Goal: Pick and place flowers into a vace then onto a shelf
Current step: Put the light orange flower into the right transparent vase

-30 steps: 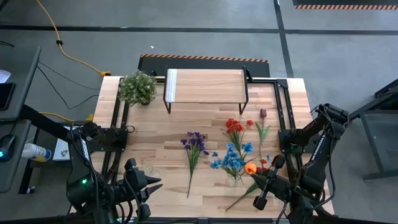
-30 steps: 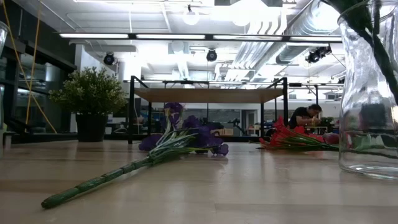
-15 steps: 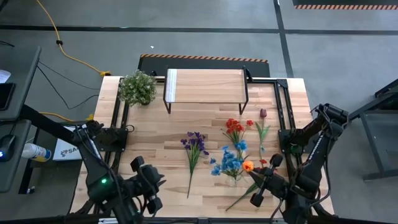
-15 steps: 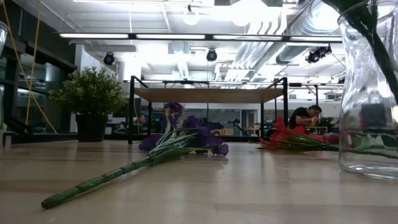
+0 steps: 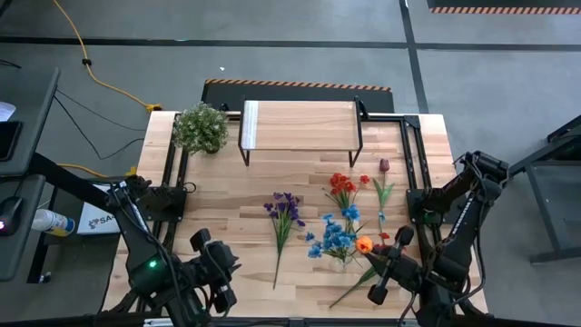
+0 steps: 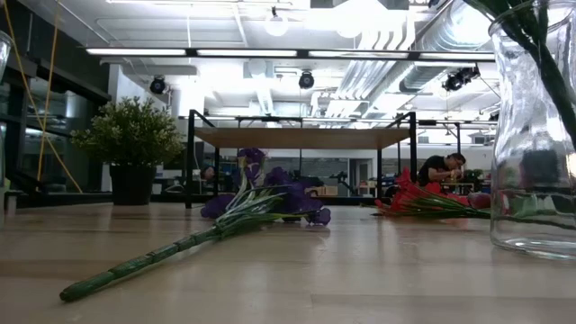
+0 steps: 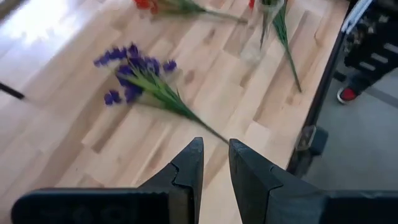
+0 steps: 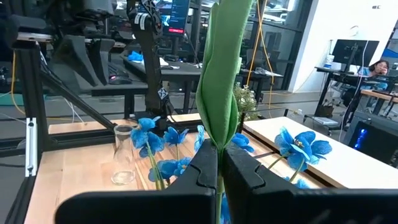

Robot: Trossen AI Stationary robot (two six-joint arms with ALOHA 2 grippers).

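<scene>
My right gripper (image 8: 219, 158) is shut on the orange tulip (image 5: 363, 243), near the table's near right corner, beside the glass vase (image 5: 340, 262) that holds the blue flowers (image 5: 338, 232). The purple flowers (image 5: 286, 213) lie flat mid-table. The red flowers (image 5: 343, 186) and the dark red tulip (image 5: 383, 168) lie farther right. The shelf (image 5: 300, 125) stands at the far edge on its black legs. My left gripper (image 7: 215, 152) hovers near the near left edge, open by a narrow gap, to the left of the purple flowers' stem end (image 7: 214, 134). My right gripper pinches the orange tulip between its two fingers, on the stem and its long green leaf (image 8: 219, 112) below the bloom. The fingers lie across the stem. The tulip is upright, and its lower end (image 5: 334, 304) points down. Whether that end touches the table cannot be told.
A bushy potted plant (image 5: 201, 127) stands at the far left corner beside the shelf. A second, empty glass (image 8: 124, 155) stands toward the left arm. Black frame rails run along both table sides. Bare wood lies between the shelf and the lying flowers.
My left arm has lowered its gripper a little and turned it. My right gripper has kept its hold on the tulip almost in place.
</scene>
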